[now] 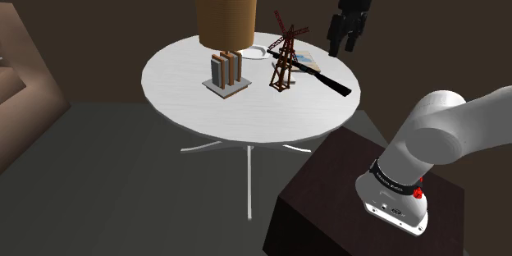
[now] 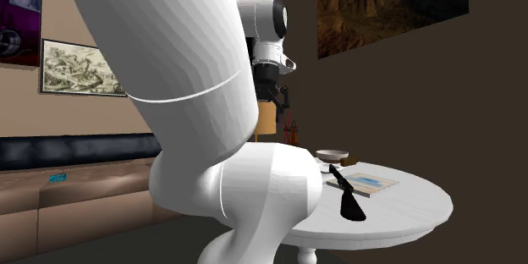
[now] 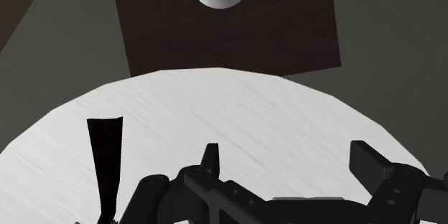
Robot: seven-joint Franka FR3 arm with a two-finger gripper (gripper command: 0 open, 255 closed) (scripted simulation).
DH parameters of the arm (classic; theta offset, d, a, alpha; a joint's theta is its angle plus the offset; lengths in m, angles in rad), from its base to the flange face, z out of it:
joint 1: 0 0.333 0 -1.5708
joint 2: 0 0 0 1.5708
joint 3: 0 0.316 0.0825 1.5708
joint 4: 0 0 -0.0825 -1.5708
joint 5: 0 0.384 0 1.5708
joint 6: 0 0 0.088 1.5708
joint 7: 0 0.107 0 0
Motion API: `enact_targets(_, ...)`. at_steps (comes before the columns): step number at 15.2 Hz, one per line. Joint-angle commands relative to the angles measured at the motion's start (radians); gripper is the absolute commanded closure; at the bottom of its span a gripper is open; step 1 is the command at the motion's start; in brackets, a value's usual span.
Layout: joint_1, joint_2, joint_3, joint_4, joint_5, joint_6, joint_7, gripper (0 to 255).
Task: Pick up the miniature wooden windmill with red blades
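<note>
The gripper hung in the air over the desk, above its edge at the shoulder view's right. Its two black fingers stood apart and empty, with only bare white desktop between them in the wrist view. The windmill stood upright on the desk, between the middle and that same right edge, clear of the gripper and lower than it. It had a dark reddish lattice tower with blades at the top. A long black tool lay flat just beside the windmill, reaching toward the desk's edge. A book and a pale bowl lay behind the windmill near the far edge. A lamp with a brown shade stood beside the bowl, its base a small rack of upright slabs.
</note>
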Motion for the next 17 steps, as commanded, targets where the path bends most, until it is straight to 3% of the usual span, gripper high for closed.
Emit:
enact_targets(1, 0.0, 0.0, 0.0, 0.0, 0.0, 0.0, 0.0, 0)
enact_targets(9, -0.011, 0.338, -0.044, 0.265, -0.048, 0.043, -0.064, 0)
enact_targets(17, -0.024, 0.677, -0.078, 0.618, -0.067, 0.003, -0.124, 0)
